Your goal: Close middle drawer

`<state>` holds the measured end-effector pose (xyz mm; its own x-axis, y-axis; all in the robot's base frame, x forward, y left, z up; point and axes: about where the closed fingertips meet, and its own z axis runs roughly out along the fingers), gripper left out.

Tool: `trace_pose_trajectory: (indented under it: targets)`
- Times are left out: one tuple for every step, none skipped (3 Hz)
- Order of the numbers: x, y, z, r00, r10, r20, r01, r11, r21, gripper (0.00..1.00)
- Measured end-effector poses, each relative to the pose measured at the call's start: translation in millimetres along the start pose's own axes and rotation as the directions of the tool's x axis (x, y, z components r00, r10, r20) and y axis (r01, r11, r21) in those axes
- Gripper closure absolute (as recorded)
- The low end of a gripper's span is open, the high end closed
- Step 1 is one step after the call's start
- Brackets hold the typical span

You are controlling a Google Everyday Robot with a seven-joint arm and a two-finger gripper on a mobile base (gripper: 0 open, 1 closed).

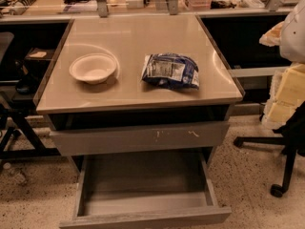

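None of the closing looks done: the middle drawer (pixel 143 194) stands pulled far out at the bottom centre of the frame. Its plain front is nearest the camera and its bare floor is fully exposed, so the whole push inward is left, by my reading. The hand appears at the right edge of the frame, well away from the drawer front, but I cannot tell whether it is spread or pressed together. The lower edge of that front runs into the bottom border of the frame, and anything beneath it, including a lowest drawer, is hidden. Just above and behind sits the scratched drawer front (pixel 140 137), with a dark gap over it too shadowed to read; it may be slightly open. Its runners and those of the middle drawer are not visible. On the surface (pixel 138 32) above, a white bowl (pixel 93 68) at centre left and a blue crinkled bag (pixel 170 70) at centre right lie apart from each other. At the right edge an office chair (pixel 286 147) is cut off. Farthest back, along the top of the frame, a cluttered counter (pixel 57 6) is hard to make out.
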<state>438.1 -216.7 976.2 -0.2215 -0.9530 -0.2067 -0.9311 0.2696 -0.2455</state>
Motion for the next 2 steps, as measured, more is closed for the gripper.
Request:
trace_pose_trajectory:
  targets:
    - [0.0, 0.0, 0.0, 1.000, 0.000, 0.000, 0.000, 1.0000, 0.000, 0.00]
    - [0.0, 0.0, 0.0, 1.000, 0.000, 0.000, 0.000, 1.0000, 0.000, 0.19]
